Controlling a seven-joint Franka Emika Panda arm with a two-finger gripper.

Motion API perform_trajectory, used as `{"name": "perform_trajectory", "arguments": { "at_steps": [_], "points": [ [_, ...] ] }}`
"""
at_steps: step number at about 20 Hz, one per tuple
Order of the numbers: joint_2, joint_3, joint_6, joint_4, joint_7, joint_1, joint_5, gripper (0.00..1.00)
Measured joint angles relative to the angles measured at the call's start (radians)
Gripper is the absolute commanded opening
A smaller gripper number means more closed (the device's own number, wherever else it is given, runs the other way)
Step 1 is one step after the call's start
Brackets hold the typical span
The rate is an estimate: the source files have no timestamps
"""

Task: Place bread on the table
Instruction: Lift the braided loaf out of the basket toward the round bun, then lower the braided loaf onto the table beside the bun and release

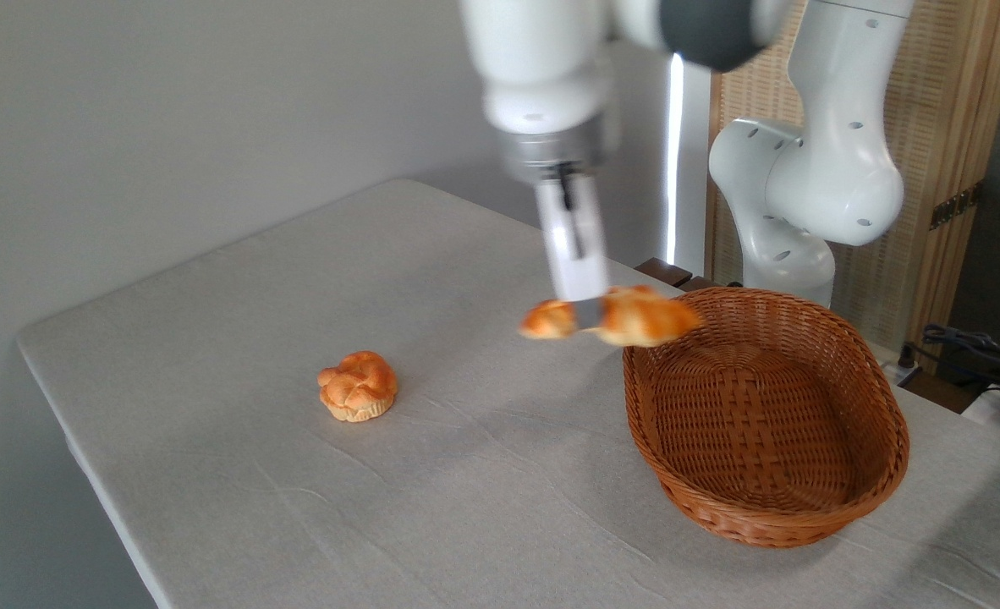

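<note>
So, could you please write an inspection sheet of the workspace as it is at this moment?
Surface: table with light grey cloth, slightly wrinkled.
Job's things: bread, a long braided loaf, held in the air over the table beside the basket's left rim; blurred.
Clutter: round bun lying on the cloth; brown wicker basket, nothing seen inside.
Grippers: hand shut on the bread.
Cables: dark cables at the far right, off the table.
Surroundings: grey wall; wooden screen behind the arm.
</note>
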Motion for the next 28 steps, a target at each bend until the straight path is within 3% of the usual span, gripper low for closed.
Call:
{"name": "perform_trajectory", "arguments": {
  "at_steps": [2, 4, 6, 7, 8, 9, 11, 12, 28],
  "points": [
    [0.088, -0.02, 0.1, 0.058, -0.113, -0.012, -0.062, 0.0],
    [0.142, -0.023, 0.187, 0.079, -0.164, -0.015, -0.085, 0.0],
    [0.186, -0.025, 0.25, 0.087, -0.191, -0.016, -0.093, 0.1],
    [0.2, -0.026, 0.268, 0.088, -0.198, -0.016, -0.094, 0.44],
    [0.222, -0.027, 0.299, 0.088, -0.209, -0.017, -0.095, 0.59],
    [0.233, -0.028, 0.314, 0.088, -0.213, -0.017, -0.095, 0.66],
    [0.256, -0.034, 0.344, 0.089, -0.22, -0.018, -0.095, 0.94],
    [0.261, -0.036, 0.352, 0.09, -0.222, -0.018, -0.095, 1.0],
    [0.286, -0.067, 0.382, 0.091, -0.23, -0.02, -0.098, 1.0]
  ]
}}
